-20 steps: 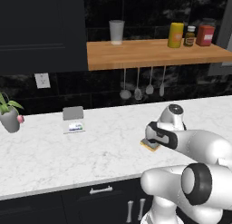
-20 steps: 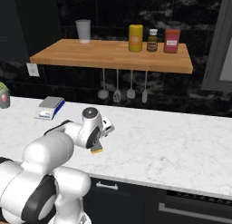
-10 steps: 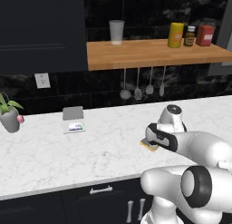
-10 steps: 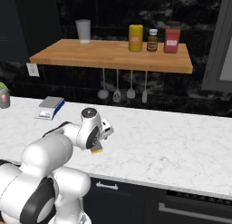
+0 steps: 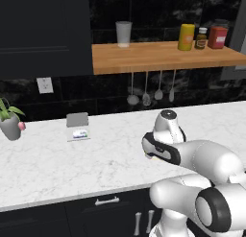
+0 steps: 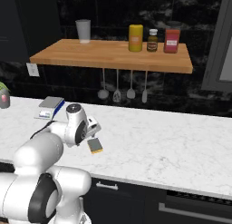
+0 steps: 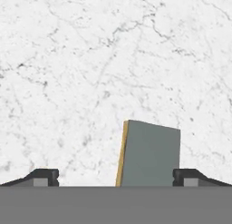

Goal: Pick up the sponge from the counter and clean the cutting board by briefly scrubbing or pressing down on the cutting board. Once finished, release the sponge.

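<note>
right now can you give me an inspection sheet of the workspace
surface: white marble counter with faint grey veins, above dark cabinet fronts.
job's things: sponge, grey top over yellow foam, lies flat on the counter under the gripper; cutting board: nothing seen.
clutter: grey card holder and small potted plant at the back left of the counter.
gripper: gripper hangs over the sponge, finger tips wide apart, one past the sponge's right edge, the other well clear on the left; open, not gripping.
cables: nothing seen.
surroundings: wooden wall shelf holding a glass, a yellow canister, a small jar and a red box; utensils hang below; wall outlet.
</note>
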